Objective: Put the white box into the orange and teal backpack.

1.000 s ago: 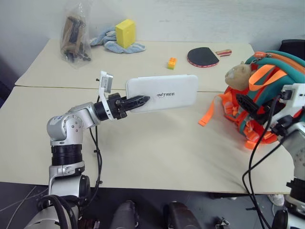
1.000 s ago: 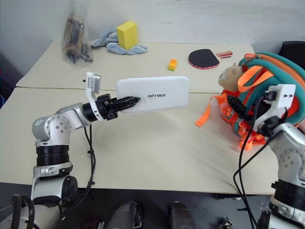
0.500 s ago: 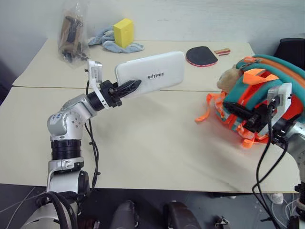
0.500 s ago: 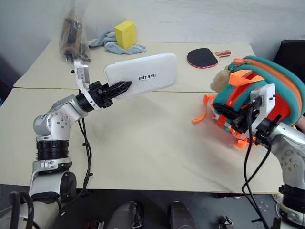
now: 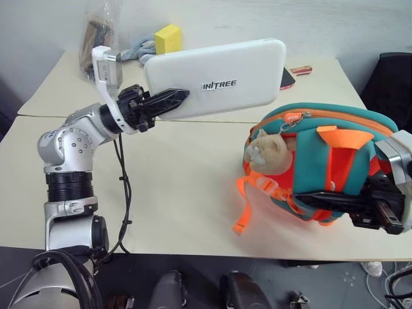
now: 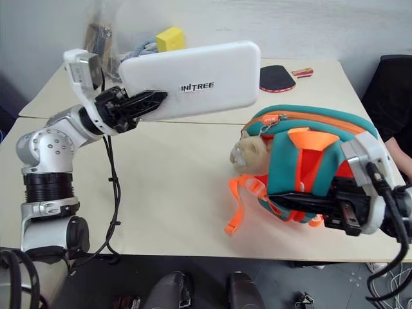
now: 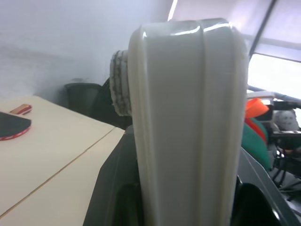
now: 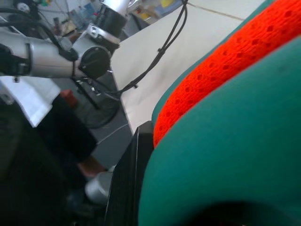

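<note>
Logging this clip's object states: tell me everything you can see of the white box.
The white box is a flat, smooth, hard-looking white case with rounded corners and dark "INITREE" lettering on its broad face. It is in the air above the table, broad face toward the camera, its long side rising slightly to the right. The left hand clamps its left end between black fingers. The left wrist view shows its thin ribbed edge. It hangs up and left of the orange and teal backpack, apart from it.
</note>
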